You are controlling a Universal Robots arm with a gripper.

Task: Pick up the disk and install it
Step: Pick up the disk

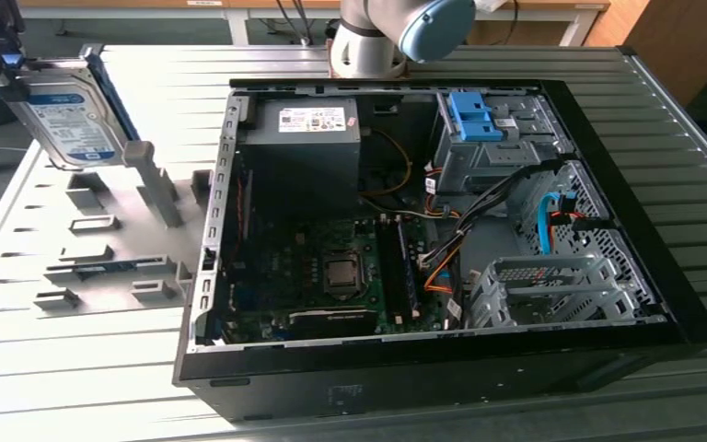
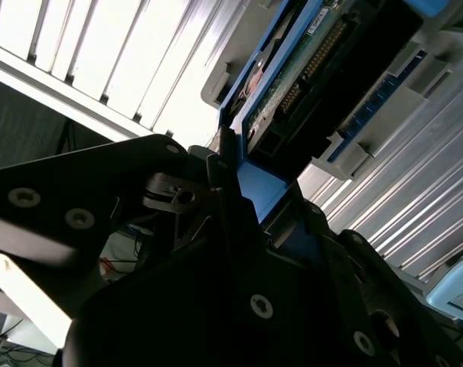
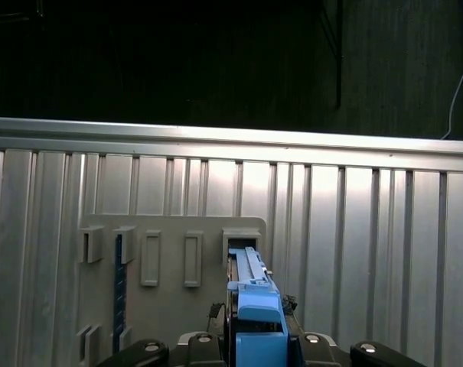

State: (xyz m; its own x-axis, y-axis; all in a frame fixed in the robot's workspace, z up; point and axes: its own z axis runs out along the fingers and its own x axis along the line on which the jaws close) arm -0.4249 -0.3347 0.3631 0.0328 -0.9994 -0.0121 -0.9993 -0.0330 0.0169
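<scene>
pincer (image 1: 12,78) clamped on disk (image 1: 69,115) | exterior view: label (image 1: 71,136) side | second wrist view: circuit board (image 2: 292,76) side

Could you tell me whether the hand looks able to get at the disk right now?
Yes, most likely: the hand seems closed on the blue edge of the disk, holding it upright by the grey rack, with nothing between them.

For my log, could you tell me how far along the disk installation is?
Done: the gripper grips the disk by its blue carrier. In hand: the disk is at the rack, beside the case; whether it has left its slot is unclear. Left: it is not in the case yet.
</scene>
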